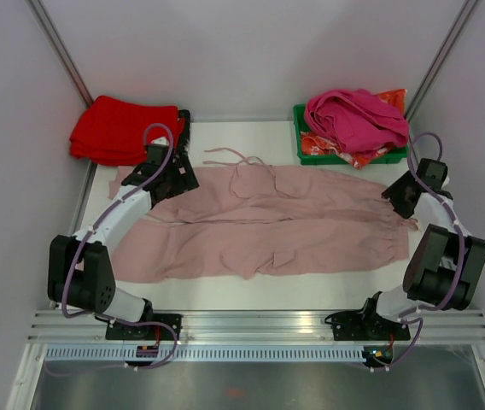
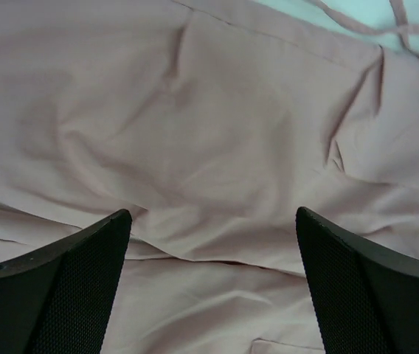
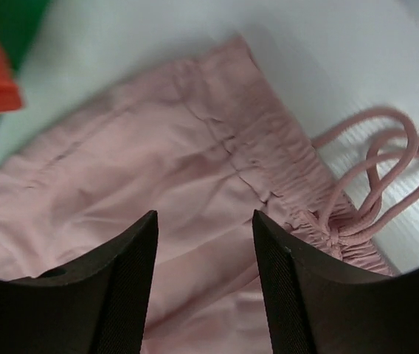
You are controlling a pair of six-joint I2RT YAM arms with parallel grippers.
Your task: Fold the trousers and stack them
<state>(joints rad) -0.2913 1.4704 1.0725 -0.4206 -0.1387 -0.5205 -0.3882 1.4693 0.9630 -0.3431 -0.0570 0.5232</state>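
The trousers [image 1: 285,224] lay spread flat across the middle of the white table [image 1: 311,289], running left to right, with both legs side by side and soft creases over the cloth. A thin matching drawstring cord [image 1: 236,157] trailed onto the bare table just past their far edge.

The left hand [image 1: 177,179] hung over the left part of the trousers, near their far edge. In the left wrist view, the hand's two fingers [image 2: 84,273] stood wide apart with nothing between them, only rumpled pink fabric [image 2: 217,133] beneath.

The right hand [image 1: 399,198] was at the right end of the trousers. Its wrist view showed the fingers [image 3: 121,280] parted to a middling gap, holding nothing, above a gathered, elasticated edge [image 3: 276,169] of the cloth. Looped cords [image 3: 386,166] lay on the table just beside that edge.

At the far left corner sat a pile of folded red garments [image 1: 119,128], apart from the trousers. At the far right stood a green bin [image 1: 299,137] holding a crumpled magenta garment [image 1: 358,115], near the trousers' far right corner.
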